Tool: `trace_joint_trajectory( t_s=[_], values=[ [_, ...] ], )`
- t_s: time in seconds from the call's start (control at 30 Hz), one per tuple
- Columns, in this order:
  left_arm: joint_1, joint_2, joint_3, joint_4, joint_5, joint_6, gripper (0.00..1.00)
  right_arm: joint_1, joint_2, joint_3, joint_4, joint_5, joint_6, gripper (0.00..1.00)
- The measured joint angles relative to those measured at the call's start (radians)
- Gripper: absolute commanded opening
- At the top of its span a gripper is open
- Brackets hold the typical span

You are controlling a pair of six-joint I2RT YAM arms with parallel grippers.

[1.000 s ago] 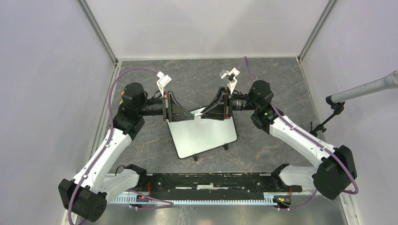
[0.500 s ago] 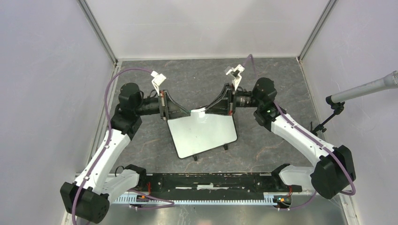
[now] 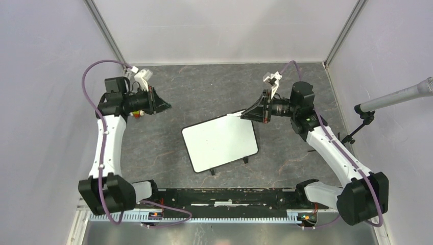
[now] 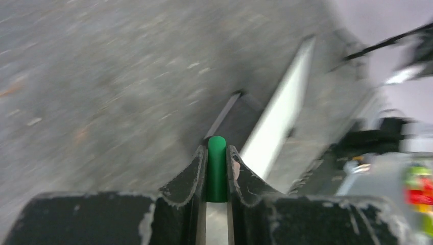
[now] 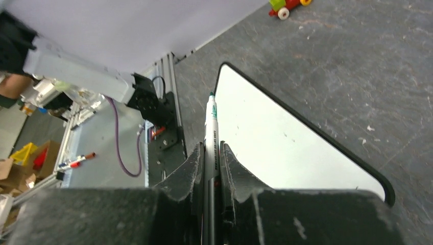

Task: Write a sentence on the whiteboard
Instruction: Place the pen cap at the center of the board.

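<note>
Our right pincer (image 5: 210, 150) clamps a white, green-tipped marker (image 5: 211, 127) at the far edge of the blank, black-framed whiteboard (image 3: 219, 143) propped at a slant mid-tabletop (image 3: 214, 87). Our left pincer (image 4: 216, 153), far left, grips the marker's green plastic cap (image 4: 216, 173). If we press hard, the loose board may skid.

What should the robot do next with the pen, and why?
Probably lower the right gripper so the marker tip meets the whiteboard. The board is blank, the tip is uncapped near its far edge, and the left gripper holds the green cap.

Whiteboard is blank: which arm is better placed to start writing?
Right: the right gripper clamps the uncapped marker, tip near the whiteboard's edge; the left gripper holds only the green cap, well away.
</note>
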Motion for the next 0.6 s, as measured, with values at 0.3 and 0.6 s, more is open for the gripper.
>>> trace_joint_trajectory(
  t_s=[0.3,0.6],
  values=[
    [-0.001,0.167,-0.119,-0.246,-0.539,0.449,0.09,0.0,-0.051,0.0,-0.274,0.034,-0.275,0.0],
    [-0.002,0.34,-0.167,-0.232,-0.733,0.542,0.17,0.0,-0.085,-0.005,-0.301,0.037,-0.322,0.0]
  ],
)
